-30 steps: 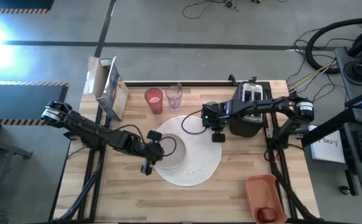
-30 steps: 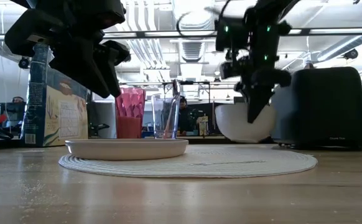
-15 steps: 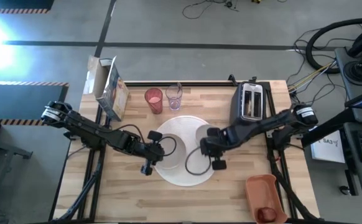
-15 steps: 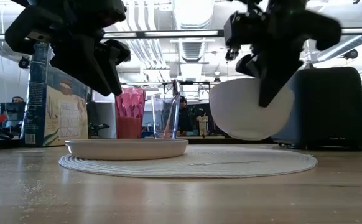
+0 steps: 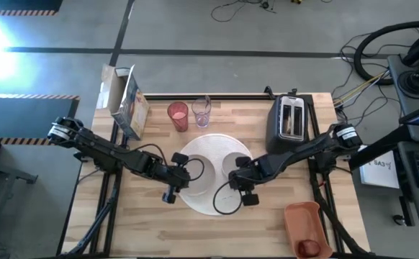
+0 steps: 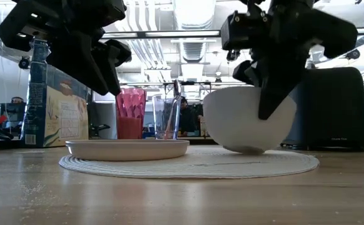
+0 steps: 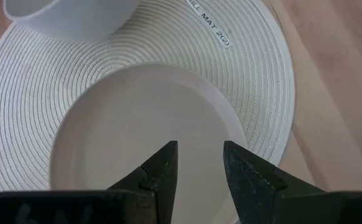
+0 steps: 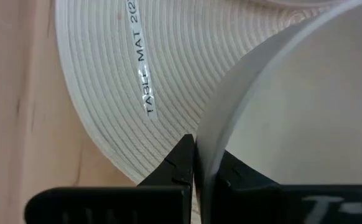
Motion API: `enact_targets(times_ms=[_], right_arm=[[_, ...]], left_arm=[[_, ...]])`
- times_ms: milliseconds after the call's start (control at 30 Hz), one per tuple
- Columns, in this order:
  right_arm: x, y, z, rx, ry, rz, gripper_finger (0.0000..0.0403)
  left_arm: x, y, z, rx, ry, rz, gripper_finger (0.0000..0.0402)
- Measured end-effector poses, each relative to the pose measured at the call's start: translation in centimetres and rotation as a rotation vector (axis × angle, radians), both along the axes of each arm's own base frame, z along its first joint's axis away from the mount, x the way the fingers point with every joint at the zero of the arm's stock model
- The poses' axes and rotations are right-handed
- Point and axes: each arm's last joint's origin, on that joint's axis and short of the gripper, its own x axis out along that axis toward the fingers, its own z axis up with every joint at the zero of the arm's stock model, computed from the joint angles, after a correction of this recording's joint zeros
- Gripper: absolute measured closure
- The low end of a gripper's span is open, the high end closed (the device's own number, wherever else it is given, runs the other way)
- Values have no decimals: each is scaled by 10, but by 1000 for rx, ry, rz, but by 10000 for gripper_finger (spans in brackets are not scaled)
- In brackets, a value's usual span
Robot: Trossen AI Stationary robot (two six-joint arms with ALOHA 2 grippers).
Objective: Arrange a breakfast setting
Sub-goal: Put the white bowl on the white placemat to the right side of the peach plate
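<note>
Right gripper (image 8: 194, 163) fingers pinching the rim of a small white round bowl (image 6: 247, 120), tilted over a round woven white placemat (image 5: 217, 208), left gripper (image 7: 198, 163) fingers narrowly parted above a small pale plate (image 7: 143, 130) on the mat, light wooden counter (image 5: 145, 230)

The right gripper (image 5: 240, 188), pinched on the rim of the small white bowl (image 6: 248, 120), comes away from beside the black toaster (image 5: 288, 124) and lowers the bowl to the right side of the round woven mat (image 6: 232, 164), bowl bottom touching it
</note>
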Motion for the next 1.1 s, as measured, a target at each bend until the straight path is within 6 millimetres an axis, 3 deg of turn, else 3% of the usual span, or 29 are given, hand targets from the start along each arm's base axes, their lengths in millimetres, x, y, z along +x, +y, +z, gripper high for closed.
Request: enact_targets(times_ms=[333, 700, 933, 1100], right_arm=[[4, 1, -3, -9, -4, 27, 387], [11, 2, 20, -88, -45, 143, 309], [17, -6, 48, -299, -84, 51, 282], [23, -16, 58, -305, -109, -7, 280]], left_arm=[[0, -1, 1, -21, -4, -13, 288], [1, -1, 1, -39, -8, -1, 288], [-2, 0, 0, -27, 21, 3, 288], [-13, 7, 11, 4, 29, 34, 288]])
